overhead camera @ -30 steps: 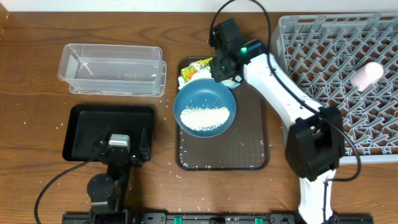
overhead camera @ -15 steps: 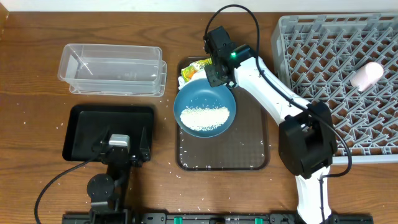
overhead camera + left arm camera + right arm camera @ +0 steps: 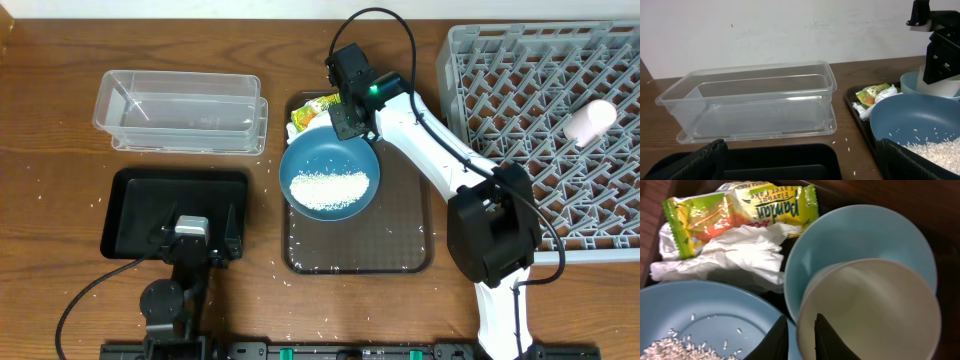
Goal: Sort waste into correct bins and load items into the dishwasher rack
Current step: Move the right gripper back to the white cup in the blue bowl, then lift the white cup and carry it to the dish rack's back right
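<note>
Nearest me, the left end effector (image 3: 801, 150) hung with its fingers spread wide over the shallow, matte black tray (image 3: 130, 215). Beyond it, on the textured brown tray (image 3: 400, 230), the round dark-blue dish (image 3: 320, 155) held the heap of rice (image 3: 328, 188); the brown tray's near half lay bare apart from stray grains. Just behind the dish, the right end effector (image 3: 801, 340) had its narrow-set fingers astride the rim of the smooth cream-white cup (image 3: 875, 310), which stood inside the light-blue bowl (image 3: 860, 230); I could not tell whether they pinched it. Left of the bowl lay the glossy yellow-green wrapper (image 3: 740, 210), inverted, seemingly printed "Pandan" and "Cake", on crumpled white paper (image 3: 735, 255). The clear tub (image 3: 765, 112) sat farther left on the wooden surface (image 3: 60, 130). Far right, the grey lattice rack (image 3: 520, 90) carried the pink cup (image 3: 590, 120).
</note>
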`<state>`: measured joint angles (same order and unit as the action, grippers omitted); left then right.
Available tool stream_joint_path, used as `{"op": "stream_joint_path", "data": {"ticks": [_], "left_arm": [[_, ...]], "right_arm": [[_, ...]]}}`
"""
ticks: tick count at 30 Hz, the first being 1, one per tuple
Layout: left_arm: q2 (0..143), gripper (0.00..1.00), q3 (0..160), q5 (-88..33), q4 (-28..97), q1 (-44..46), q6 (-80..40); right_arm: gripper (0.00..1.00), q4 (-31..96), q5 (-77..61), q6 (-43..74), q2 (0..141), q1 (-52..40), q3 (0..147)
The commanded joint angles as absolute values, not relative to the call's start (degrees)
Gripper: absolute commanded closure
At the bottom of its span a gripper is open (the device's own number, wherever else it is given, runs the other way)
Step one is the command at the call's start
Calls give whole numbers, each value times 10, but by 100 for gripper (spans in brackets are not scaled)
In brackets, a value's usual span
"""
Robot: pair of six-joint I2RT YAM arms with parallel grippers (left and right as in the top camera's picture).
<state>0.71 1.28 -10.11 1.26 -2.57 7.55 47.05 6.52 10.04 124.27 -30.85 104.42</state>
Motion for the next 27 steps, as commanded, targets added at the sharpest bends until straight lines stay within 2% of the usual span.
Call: {"op": "stream_joint_path", "data": {"ticks": [1, 5, 17, 27], "left_arm": [[7, 4, 2, -107, 32, -28, 79], [7, 4, 2, -107, 32, -28, 79], [7, 4, 2, -107, 32, -28, 79], [7, 4, 2, -107, 32, -28, 79]], "right_arm": [[82, 469, 90, 102, 1253, -320, 1043], [83, 468, 90, 103, 1265, -319, 1043], [99, 472, 89, 104, 1261, -320, 1055], [99, 509, 102, 107, 1164, -296, 1099]]}}
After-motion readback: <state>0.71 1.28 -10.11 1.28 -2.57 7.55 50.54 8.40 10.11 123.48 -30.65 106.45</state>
